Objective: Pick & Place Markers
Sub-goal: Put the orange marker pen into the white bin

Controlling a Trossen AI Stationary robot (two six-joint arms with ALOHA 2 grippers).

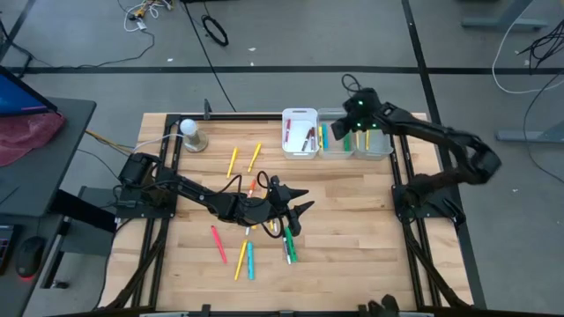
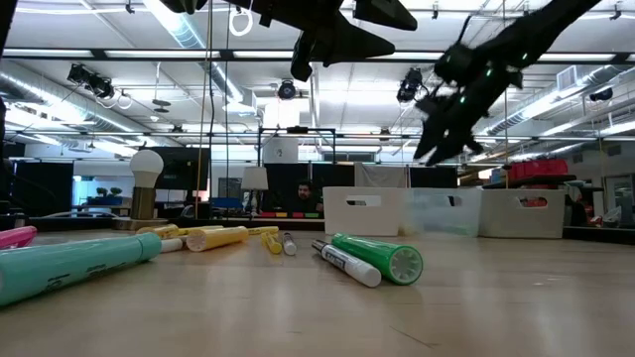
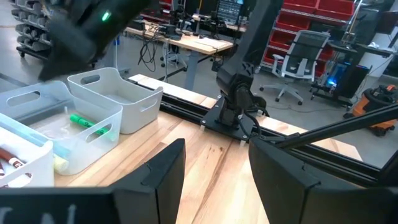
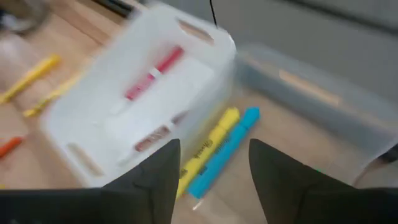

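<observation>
A grey floor [image 1: 88, 35] surrounds a light wooden table [image 1: 352, 255], crossed by dark lines and loose cables [image 1: 214, 30]. A dark desk [image 1: 53, 158] with a pink cloth [image 1: 26, 136] stands beyond the table's left edge. A white globe lamp [image 2: 147, 169] sits at the table's far left corner. Long ceiling lights [image 2: 179, 25] run overhead. Farther back are a grey office chair [image 3: 298, 62], red storage bins [image 3: 298, 25] and a wooden workbench [image 3: 186, 40].
</observation>
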